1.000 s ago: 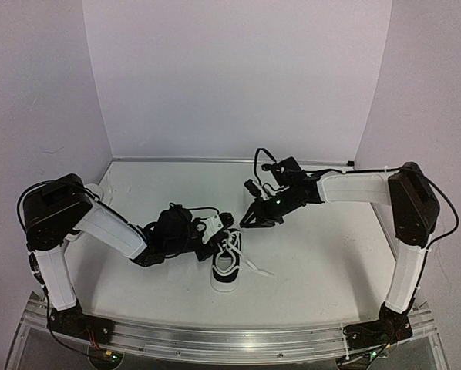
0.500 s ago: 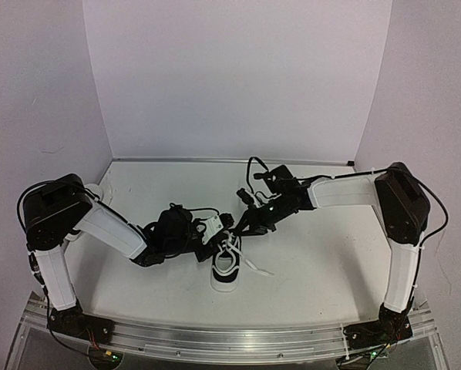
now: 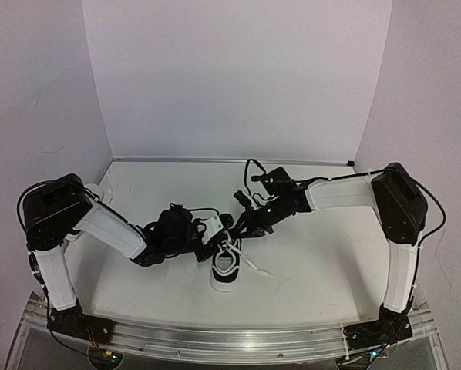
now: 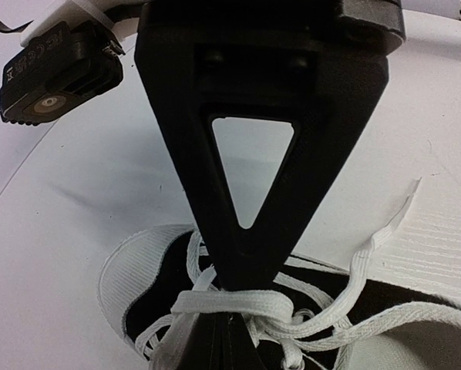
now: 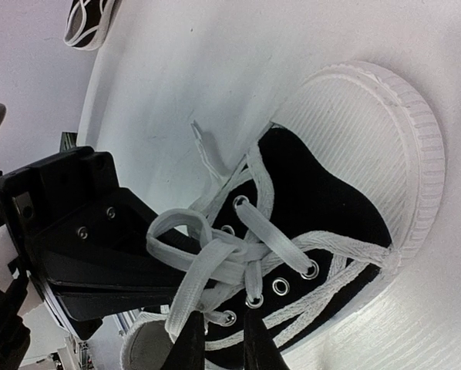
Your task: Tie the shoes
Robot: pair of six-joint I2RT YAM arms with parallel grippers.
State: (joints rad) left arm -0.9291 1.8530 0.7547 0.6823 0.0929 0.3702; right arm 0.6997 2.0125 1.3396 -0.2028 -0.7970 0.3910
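One black-and-white shoe [image 3: 225,271] lies at the table's middle, toe away from the arm bases, with loose white laces [image 3: 229,248]. My left gripper [image 3: 210,240] is at its lace area. In the left wrist view the fingers [image 4: 246,231] stand together and the gripper [image 4: 230,312] is shut on a white lace [image 4: 254,302], which also wraps around them over the shoe [image 4: 142,266]. My right gripper [image 3: 233,230] is right over the laces from the far side. In the right wrist view its tips [image 5: 224,343] stand a narrow gap apart above the eyelets of the shoe [image 5: 331,193], beside a lace loop [image 5: 192,270].
The second shoe [image 3: 94,190] lies at the far left, mostly hidden behind my left arm; it shows in the right wrist view's top corner [image 5: 88,21]. A loose lace end [image 3: 260,270] trails right of the middle shoe. White walls enclose the table.
My right gripper has moved left and down from above the table to the shoe's laces, close to my left gripper. The left arm and shoe have stayed put.
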